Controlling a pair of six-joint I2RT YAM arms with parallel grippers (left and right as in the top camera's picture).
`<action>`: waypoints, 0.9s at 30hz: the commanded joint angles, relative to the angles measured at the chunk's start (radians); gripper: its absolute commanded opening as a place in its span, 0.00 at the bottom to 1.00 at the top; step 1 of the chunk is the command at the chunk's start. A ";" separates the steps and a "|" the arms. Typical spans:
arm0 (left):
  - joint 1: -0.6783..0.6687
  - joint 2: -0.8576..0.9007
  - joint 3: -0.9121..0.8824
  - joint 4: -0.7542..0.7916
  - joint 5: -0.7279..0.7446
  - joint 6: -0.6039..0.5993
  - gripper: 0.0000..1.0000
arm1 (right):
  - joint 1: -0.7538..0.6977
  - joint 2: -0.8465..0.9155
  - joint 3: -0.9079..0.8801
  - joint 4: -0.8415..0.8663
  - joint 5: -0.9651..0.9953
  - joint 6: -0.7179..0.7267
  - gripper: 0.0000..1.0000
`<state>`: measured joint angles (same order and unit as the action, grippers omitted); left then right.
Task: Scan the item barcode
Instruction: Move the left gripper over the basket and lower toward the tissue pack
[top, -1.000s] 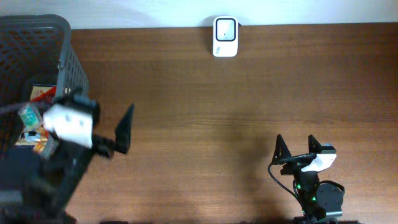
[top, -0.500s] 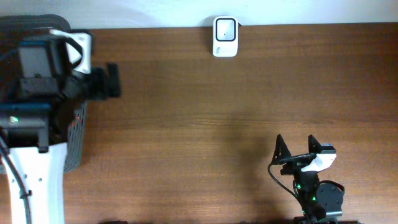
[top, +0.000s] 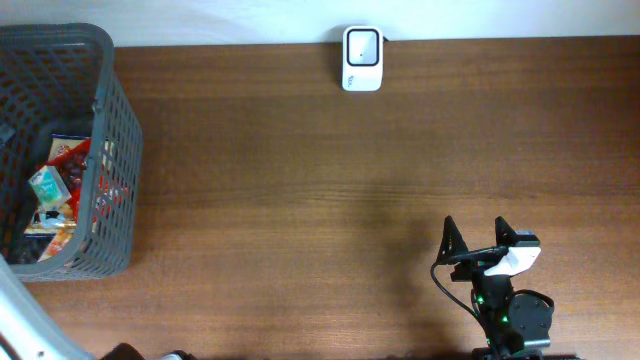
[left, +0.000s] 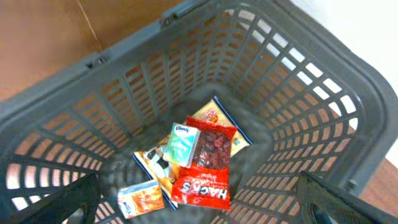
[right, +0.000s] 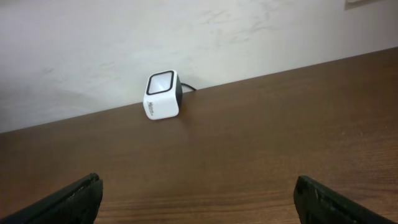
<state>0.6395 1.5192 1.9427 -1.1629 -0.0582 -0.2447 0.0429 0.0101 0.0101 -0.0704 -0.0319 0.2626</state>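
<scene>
Several snack items lie in the grey basket (top: 118, 150): a red HACKS packet (left: 202, 169), a teal tissue pack (left: 181, 144), a small orange box (left: 140, 199) and a yellow packet (left: 214, 117). My left gripper (left: 198, 202) hangs open high above them, touching nothing. In the overhead view only a white piece of the left arm (top: 22, 318) shows at the bottom left corner. The white barcode scanner (top: 361, 58) stands at the table's far edge, also seen as the scanner (right: 163, 96) in the right wrist view. My right gripper (top: 476, 232) rests open and empty near the front right, pointing at it.
The basket's rim (left: 348, 81) and slatted walls surround the items on all sides. A white wall runs behind the scanner. Brown tabletop (top: 320, 200) stretches between the basket and the right arm.
The left arm swept across the basket in the overhead view and has passed out of it, so the basket's contents now show. The right arm has not moved.
</scene>
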 joint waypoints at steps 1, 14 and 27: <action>0.013 0.076 0.021 -0.002 0.028 -0.021 0.99 | 0.005 -0.003 -0.005 -0.005 -0.013 0.008 0.98; 0.010 0.300 0.021 -0.003 0.097 -0.021 0.99 | 0.005 -0.003 -0.005 -0.005 -0.013 0.008 0.98; -0.032 0.397 0.019 -0.058 0.037 -0.021 0.98 | 0.005 -0.003 -0.005 -0.005 -0.013 0.008 0.98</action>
<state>0.6388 1.9018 1.9442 -1.2125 0.0231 -0.2600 0.0429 0.0101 0.0101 -0.0704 -0.0319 0.2623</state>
